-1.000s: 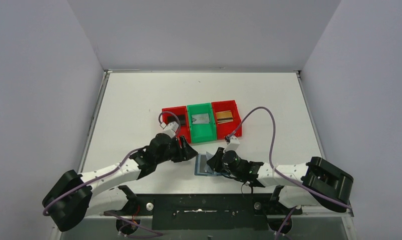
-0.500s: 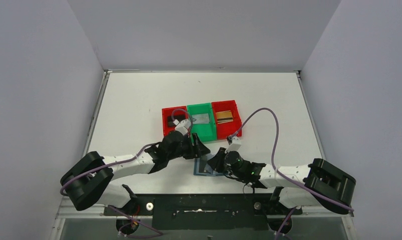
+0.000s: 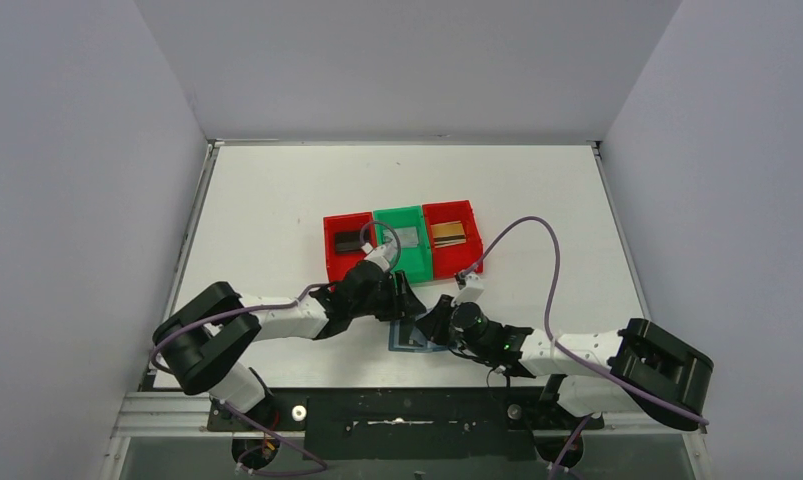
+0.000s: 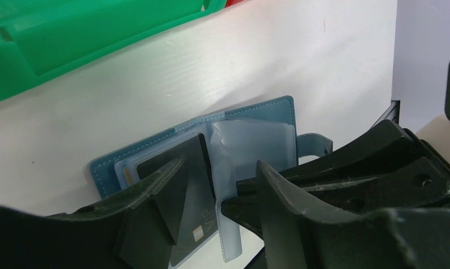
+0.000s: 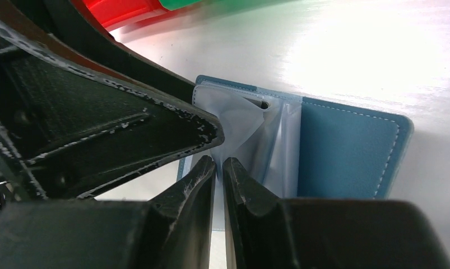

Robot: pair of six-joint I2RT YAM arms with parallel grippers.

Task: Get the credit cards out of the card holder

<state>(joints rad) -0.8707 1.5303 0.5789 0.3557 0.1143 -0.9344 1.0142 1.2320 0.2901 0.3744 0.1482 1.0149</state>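
Reading left to right: left red bin holds a black card, green bin a silver card, right red bin a gold-brown card. Those three look done. Card holder lies open and flat on the white table, just on the near side of the bins, between the two arms.

Left gripper: jaws spread, nothing held. One black VIP card sits in the holder's left pocket, directly ahead of and below those jaws. Its long axis runs along the gripper's line of approach. The left finger overlaps the card's edge in the wrist view; contact or not, can't tell. How deep the card sits in the pocket is hidden.

Right gripper: clenched on the clear sleeve, holding that leaf up and to the right of the card.

Judgement: the left jaws are around the raised leaf, set to take it over from the right gripper, so holding the leaf is the left arm's job.

Surface: smooth, slightly glossy tabletop, with a thin card flat against soft pocket material. It likely needs an edge pinch.

Room: tight. The two grippers are just beside each other over the holder, and the green bin wall is close beyond.
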